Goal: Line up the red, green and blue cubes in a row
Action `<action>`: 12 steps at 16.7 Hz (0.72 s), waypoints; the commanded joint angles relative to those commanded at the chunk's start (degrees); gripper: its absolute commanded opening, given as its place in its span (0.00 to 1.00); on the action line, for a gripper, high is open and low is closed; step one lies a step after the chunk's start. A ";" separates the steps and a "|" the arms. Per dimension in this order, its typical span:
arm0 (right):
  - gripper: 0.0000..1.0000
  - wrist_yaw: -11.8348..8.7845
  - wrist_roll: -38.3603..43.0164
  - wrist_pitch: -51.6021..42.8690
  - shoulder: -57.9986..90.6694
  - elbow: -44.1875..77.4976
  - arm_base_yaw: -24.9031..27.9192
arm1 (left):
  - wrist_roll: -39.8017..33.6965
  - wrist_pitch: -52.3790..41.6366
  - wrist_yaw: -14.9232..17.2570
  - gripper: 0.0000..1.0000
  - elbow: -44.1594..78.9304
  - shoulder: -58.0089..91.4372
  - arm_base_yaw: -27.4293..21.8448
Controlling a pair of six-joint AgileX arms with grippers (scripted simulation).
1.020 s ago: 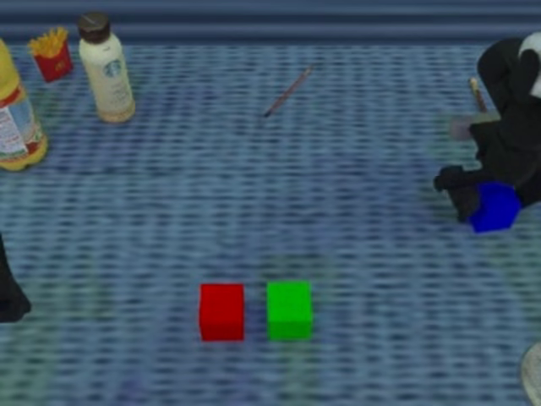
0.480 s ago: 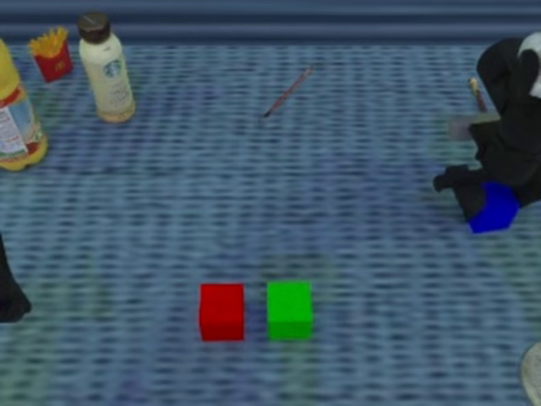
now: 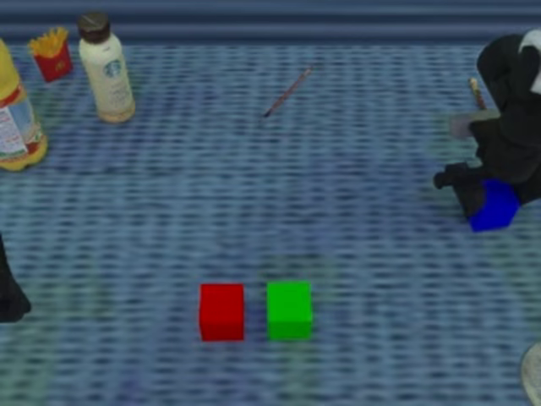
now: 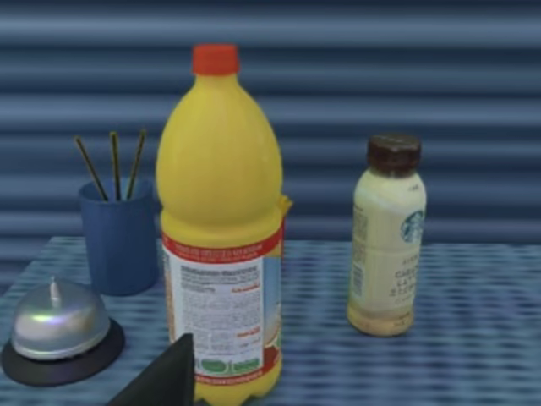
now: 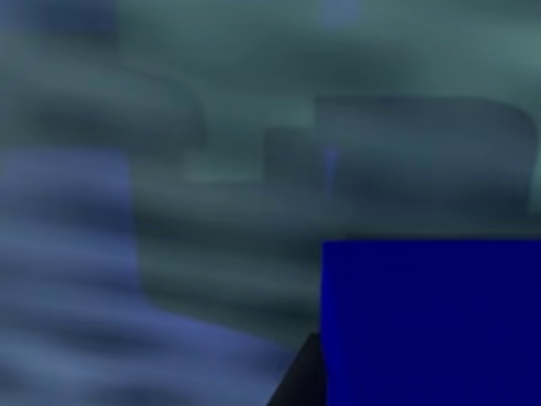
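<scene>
Since the earlier frames the right claw (image 3: pixel 483 201) is creeping slightly toward the far side of the counter (image 3: pixel 363 169), carrying the blue cube (image 3: pixel 494 206) with it, while everything else is staying put. That claw is sitting closed around the blue cube near the counter's right edge, its dark fingers pressing on the cube's left side in the top view; in the right wrist view the blue cube (image 5: pixel 431 321) is filling the near corner of the picture, with a dark finger edge showing just beside it. Well apart from it, toward the near middle of the counter, the red cube (image 3: pixel 221 311) and the green cube (image 3: pixel 289 310) are sitting side by side in a line, red on the left, with a narrow gap between them (not touching). A thin pencil-like stick (image 3: pixel 287 91) is lying tilted on the far middle of the counter. At the far left, a cream bottle with a brown cap (image 3: pixel 106 68) is standing upright to the right of a small red carton of fries (image 3: pixel 52 54) and a big yellow juice bottle (image 3: pixel 15 118). The left claw (image 3: pixel 10 292) is resting parked at the left edge; whether its fingers are apart I cannot tell.
</scene>
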 joint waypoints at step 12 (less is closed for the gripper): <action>0.00 -0.06 0.20 -11.86 -4.94 6.62 0.19 | 0.00 0.00 0.00 1.00 0.00 0.00 0.00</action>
